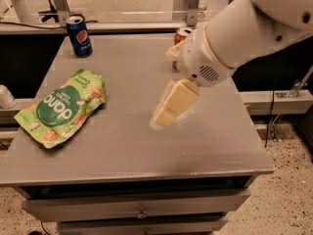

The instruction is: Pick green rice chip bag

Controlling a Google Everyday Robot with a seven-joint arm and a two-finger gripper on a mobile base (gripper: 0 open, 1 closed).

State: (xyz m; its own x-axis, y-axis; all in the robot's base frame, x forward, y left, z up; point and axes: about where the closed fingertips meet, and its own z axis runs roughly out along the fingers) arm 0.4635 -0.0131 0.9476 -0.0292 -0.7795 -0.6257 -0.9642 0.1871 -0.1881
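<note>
The green rice chip bag (pixel 62 109) lies flat on the left side of the grey table (pixel 122 146), a light-green pouch with a dark green circle and white letters. My gripper (pixel 164 119) hangs over the middle of the table on a white arm that comes in from the upper right. Its cream-coloured fingers point down and to the left. It is to the right of the bag and well apart from it, and it holds nothing that I can see.
A blue soda can (pixel 79 36) stands at the table's back left corner. A red soda can (pixel 181 35) stands at the back right, partly hidden behind my arm. Drawers sit under the table's front edge (pixel 142 210).
</note>
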